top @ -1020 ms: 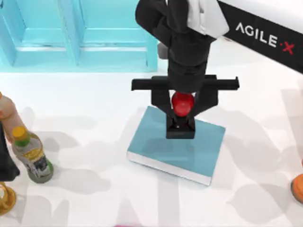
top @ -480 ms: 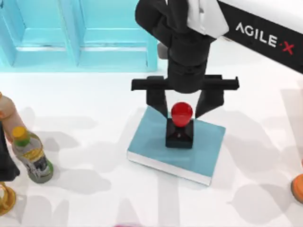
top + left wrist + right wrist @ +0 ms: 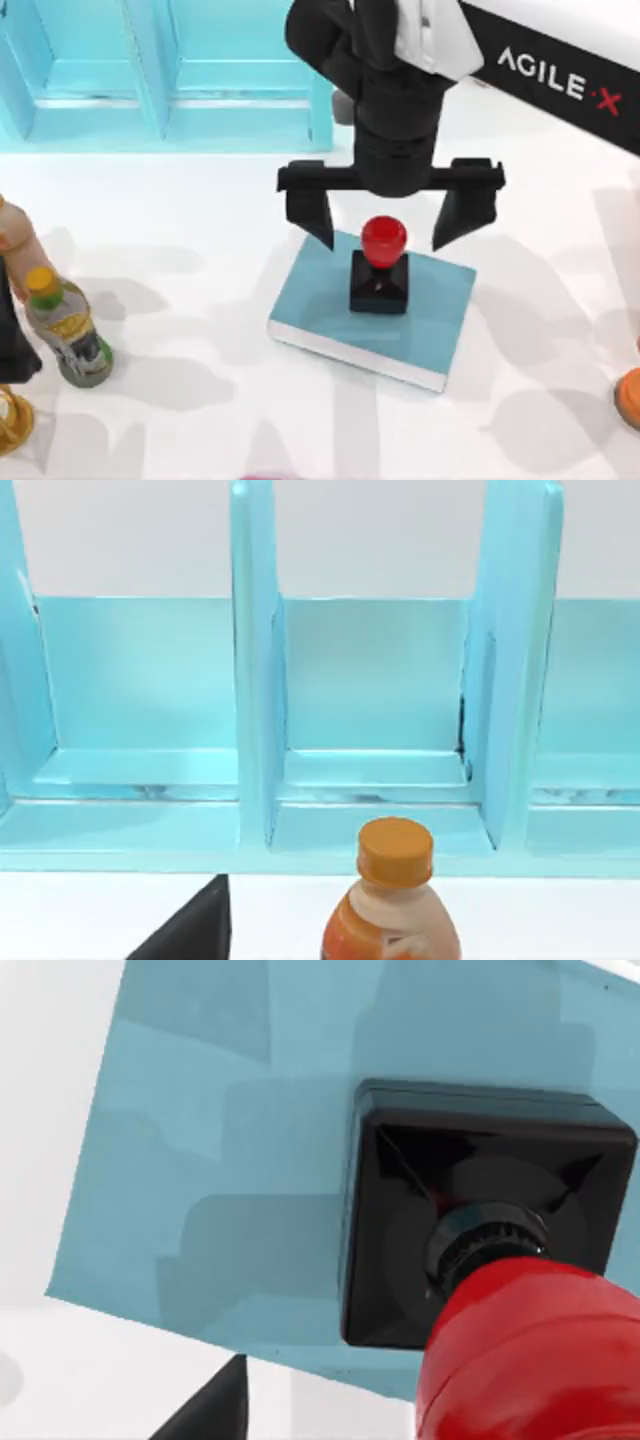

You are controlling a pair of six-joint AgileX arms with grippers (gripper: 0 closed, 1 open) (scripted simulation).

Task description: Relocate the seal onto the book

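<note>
The seal (image 3: 379, 285) stands upright on the book (image 3: 320, 300), its black base flat on the teal cover and its red knob on top. My right gripper (image 3: 384, 238) hangs open just above it, a finger on either side of the knob and well clear of it. In the right wrist view the seal (image 3: 480, 1210) is close below, on the book (image 3: 220, 1160). My left arm (image 3: 12, 345) is parked at the table's left edge; one dark fingertip (image 3: 195, 935) shows in the left wrist view.
A light-blue shelf unit (image 3: 160, 70) runs along the back left. Two bottles stand at the left edge: a yellow-capped one (image 3: 68, 330) and an orange-capped one (image 3: 392, 900). An orange object (image 3: 630, 395) sits at the right edge.
My right gripper has opened wide and let go of the seal, which now stands free on the book. The book and bottles have not moved.
</note>
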